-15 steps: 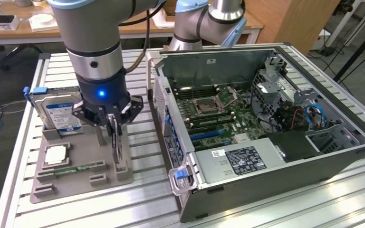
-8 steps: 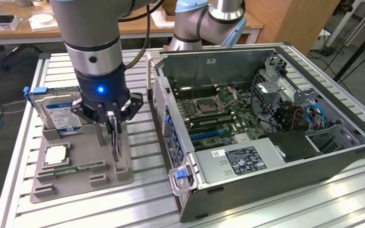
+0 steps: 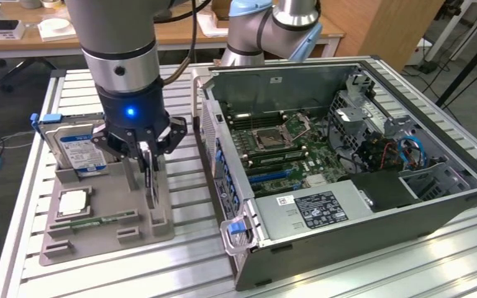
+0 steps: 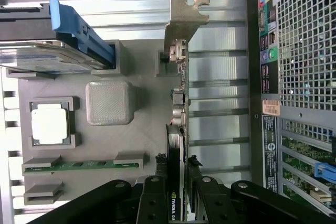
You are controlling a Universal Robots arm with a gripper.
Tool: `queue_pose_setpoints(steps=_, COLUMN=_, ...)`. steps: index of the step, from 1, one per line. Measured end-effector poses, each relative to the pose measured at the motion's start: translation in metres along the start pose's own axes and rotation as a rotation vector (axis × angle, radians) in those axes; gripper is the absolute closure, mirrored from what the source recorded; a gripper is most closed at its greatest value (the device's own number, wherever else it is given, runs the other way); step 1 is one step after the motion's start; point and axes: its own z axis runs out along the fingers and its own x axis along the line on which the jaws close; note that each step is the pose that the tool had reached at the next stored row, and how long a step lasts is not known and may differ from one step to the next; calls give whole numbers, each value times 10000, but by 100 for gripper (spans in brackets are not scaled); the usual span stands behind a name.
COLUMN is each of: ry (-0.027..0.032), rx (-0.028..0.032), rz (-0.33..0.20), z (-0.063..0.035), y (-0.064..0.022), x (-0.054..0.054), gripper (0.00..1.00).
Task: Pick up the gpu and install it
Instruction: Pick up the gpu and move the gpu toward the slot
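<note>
- A gray holder (image 3: 97,239) on the tabletop (image 3: 371,273) carries a blue-labelled hard drive (image 3: 74,148) in its back slot.
- The gpu (image 3: 151,189) hangs on edge above the holder's slot nearest the case, its long axis level along that side.
- The gripper (image 3: 146,162) hangs directly above the holder, and its fingers (image 4: 153,198) look clamped on the card's flat faces.
- An open computer case (image 3: 346,155) sits just beyond the holder's gpu side.
</note>
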Motion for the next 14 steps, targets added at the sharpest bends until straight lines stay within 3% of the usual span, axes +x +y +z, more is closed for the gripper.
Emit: queue_pose_setpoints(steps=14, ry=-1, rx=-1, rz=0, z=-94, y=3, x=-2, gripper=74)
